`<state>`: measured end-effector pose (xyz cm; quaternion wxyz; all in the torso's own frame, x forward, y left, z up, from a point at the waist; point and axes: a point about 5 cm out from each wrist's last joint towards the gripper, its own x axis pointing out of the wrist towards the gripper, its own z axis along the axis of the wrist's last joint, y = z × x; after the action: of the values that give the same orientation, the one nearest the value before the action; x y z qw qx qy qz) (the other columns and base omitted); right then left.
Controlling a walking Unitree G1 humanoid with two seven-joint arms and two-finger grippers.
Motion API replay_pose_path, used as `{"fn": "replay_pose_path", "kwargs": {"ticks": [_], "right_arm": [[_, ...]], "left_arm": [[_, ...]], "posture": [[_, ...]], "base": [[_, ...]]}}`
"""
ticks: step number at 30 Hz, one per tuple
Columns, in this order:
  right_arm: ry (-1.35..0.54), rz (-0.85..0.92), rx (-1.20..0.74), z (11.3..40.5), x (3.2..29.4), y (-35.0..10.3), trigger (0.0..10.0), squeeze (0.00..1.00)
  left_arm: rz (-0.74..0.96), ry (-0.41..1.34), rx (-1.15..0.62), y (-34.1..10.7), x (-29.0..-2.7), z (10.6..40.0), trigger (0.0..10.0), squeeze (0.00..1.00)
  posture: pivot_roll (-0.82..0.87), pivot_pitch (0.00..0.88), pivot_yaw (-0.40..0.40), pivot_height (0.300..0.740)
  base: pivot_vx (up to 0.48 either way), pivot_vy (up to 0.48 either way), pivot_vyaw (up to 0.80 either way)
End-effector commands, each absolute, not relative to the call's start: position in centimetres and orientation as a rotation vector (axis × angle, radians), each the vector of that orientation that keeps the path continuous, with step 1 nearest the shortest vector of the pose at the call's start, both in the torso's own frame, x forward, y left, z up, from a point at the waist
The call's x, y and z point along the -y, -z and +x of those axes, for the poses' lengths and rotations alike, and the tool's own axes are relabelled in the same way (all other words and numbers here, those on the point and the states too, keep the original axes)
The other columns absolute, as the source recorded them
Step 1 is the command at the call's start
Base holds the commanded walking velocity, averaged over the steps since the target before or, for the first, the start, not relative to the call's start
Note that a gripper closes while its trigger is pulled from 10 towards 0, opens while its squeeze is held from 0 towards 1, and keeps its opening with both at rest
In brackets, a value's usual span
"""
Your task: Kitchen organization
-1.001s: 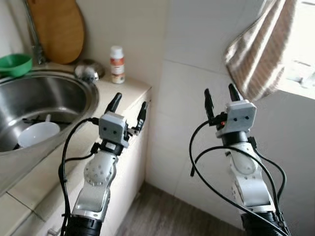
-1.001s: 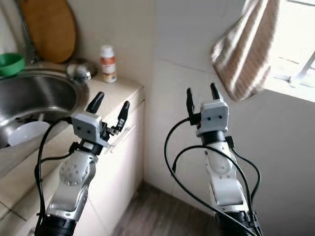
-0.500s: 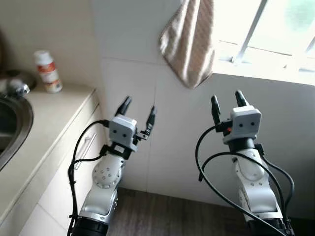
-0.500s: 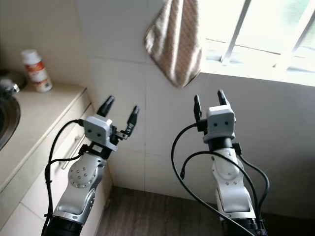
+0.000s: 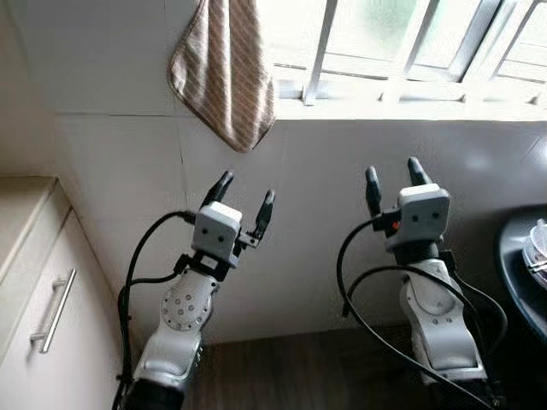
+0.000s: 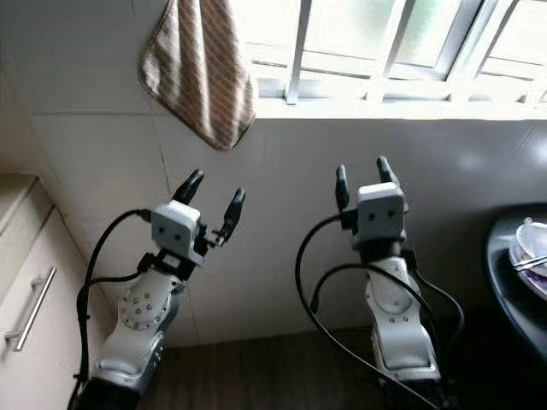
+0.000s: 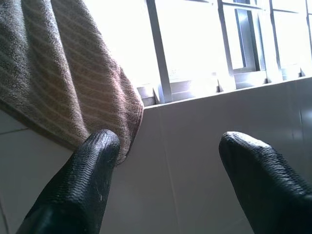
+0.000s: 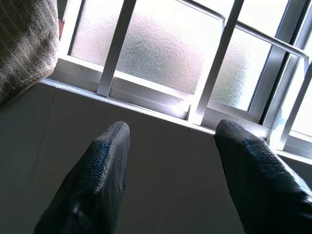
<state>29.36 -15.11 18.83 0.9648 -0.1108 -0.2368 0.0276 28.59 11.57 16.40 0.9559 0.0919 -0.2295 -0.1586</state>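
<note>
- Nearest, the left gripper (image 5: 244,190) and right gripper (image 5: 392,173) are held up below the window (image 5: 402,43), both with fingers spread and nothing held.
- No item is being handled; the step is judged to be travel between work spots; a target must be picked next, perhaps at the dark table (image 5: 520,273) right of the window, where dishes (image 5: 538,248) sit.
- A cabinet (image 5: 34,290) stands to the window's lower left.
- Farthest, a brown striped towel (image 5: 224,73), limp and soft-looking, hangs at the window's left edge.
</note>
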Motion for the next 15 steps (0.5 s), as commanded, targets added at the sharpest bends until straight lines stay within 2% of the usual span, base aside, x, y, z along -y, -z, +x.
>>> {"fn": "replay_pose_path", "kwargs": {"ticks": [1, 5, 7, 15], "right_arm": [[-0.04, -0.239, 0.481, 29.37, 15.7, -19.03, 10.0, 0.0], [-0.04, -0.241, 0.48, 29.4, 15.68, -19.02, 10.0, 0.0], [-0.04, -0.249, 0.483, 29.39, 15.64, -19.05, 10.0, 0.0], [-0.049, -0.288, 0.476, 29.49, 15.21, -18.79, 10.0, 0.0]], "left_arm": [[0.187, 0.349, 0.455, -16.35, -10.68, 28.64, 10.0, 0.0], [0.19, 0.348, 0.45, -16.3, -10.68, 28.7, 10.0, 0.0], [0.191, 0.347, 0.448, -16.3, -10.69, 28.72, 10.0, 0.0], [0.194, 0.341, 0.44, -16.26, -10.75, 28.82, 10.0, 0.0]], "posture": [[0.06, 0.0, -0.034, 0.74], [0.06, 0.0, -0.032, 0.74], [0.06, 0.0, -0.032, 0.74], [0.06, 0.0, -0.033, 0.74]], "base": [[0.0, 0.0, -0.8], [0.0, 0.0, -0.8], [0.0, -0.381, -0.8], [0.0, -0.48, 0.0]]}}
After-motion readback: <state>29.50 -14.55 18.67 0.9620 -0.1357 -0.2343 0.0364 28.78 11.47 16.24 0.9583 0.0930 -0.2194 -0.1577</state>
